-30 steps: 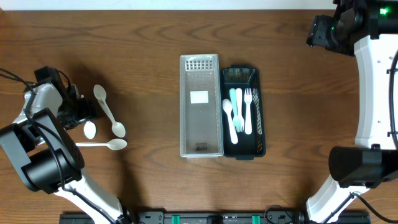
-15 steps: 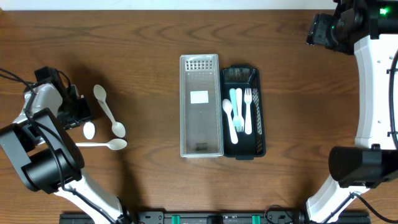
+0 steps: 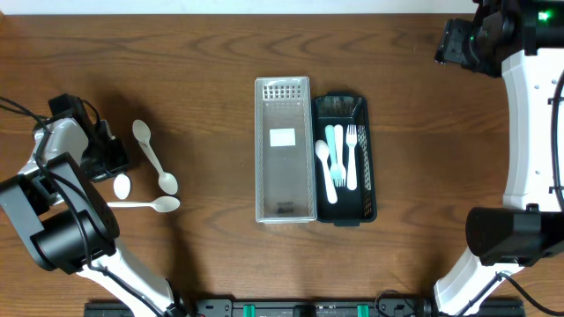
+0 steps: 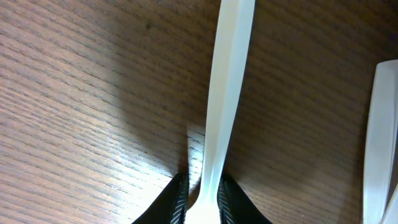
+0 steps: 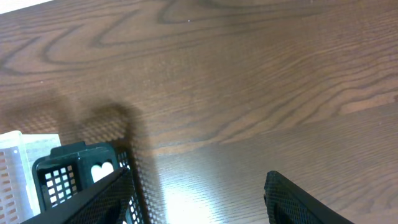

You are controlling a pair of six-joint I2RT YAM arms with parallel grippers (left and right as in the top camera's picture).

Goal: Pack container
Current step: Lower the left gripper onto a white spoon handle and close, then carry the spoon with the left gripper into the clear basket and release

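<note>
Overhead: your left gripper [image 3: 111,162] holds a white spoon [image 3: 122,186] at the desk's [image 3: 203,70] left side; the black tray [image 3: 374,167] lies well apart to its right, past the clear bin [image 3: 284,189], long axes roughly parallel. Left wrist: gripper pinches the slim, glossy handle [image 4: 227,93]; can't tell if it's off the desk. Right wrist: right gripper [image 5: 202,198] spread, empty, by the tray's corner, so left arm carries.

Robotics lab bench, by look of it. Left arm [image 3: 53,220] and right arm [image 3: 529,114], white-and-black machines, stand at near corners of wood-grain table [image 3: 203,79]. Black mounting rail [image 3: 291,309] along near edge. Green status light [image 3: 540,16] on right arm. Plastic spoons [image 3: 153,158], clear container [image 3: 284,180], black basket [image 3: 344,217] set out on tabletop.
</note>
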